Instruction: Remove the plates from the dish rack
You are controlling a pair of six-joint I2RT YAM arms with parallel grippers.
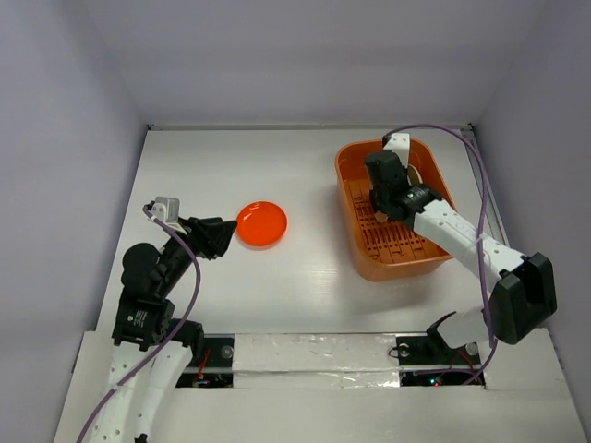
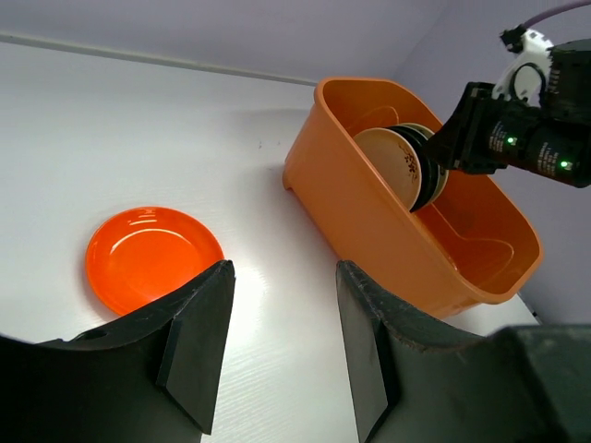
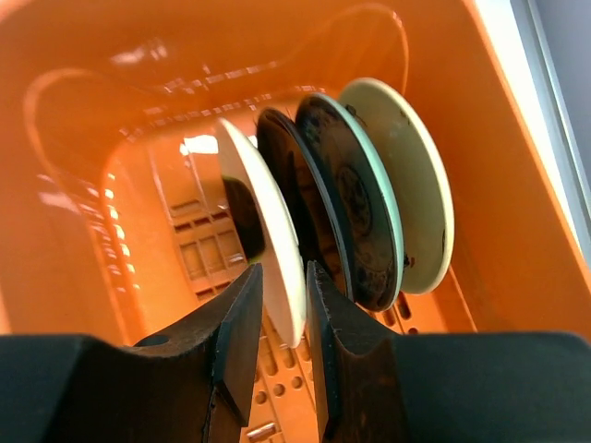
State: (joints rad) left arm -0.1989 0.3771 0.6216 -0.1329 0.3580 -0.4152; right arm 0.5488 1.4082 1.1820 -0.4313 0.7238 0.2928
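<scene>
The orange dish rack (image 1: 399, 264) stands at the right. Several plates stand on edge in it: a cream plate (image 3: 273, 231) in front, then a black plate (image 3: 277, 148), a dark brown patterned plate (image 3: 355, 208) and another cream plate (image 3: 411, 175). My right gripper (image 3: 282, 268) reaches down into the rack (image 3: 83, 185) with its jaws closed on the rim of the front cream plate. An orange-red plate (image 1: 261, 223) lies flat on the table left of the rack. My left gripper (image 1: 220, 237) is open and empty, just left of that plate (image 2: 152, 258).
The table's far edge meets the back wall behind the rack. The right arm (image 2: 522, 138) hangs over the rack (image 2: 369, 217). The left arm's cable loops near its wrist (image 1: 189, 268).
</scene>
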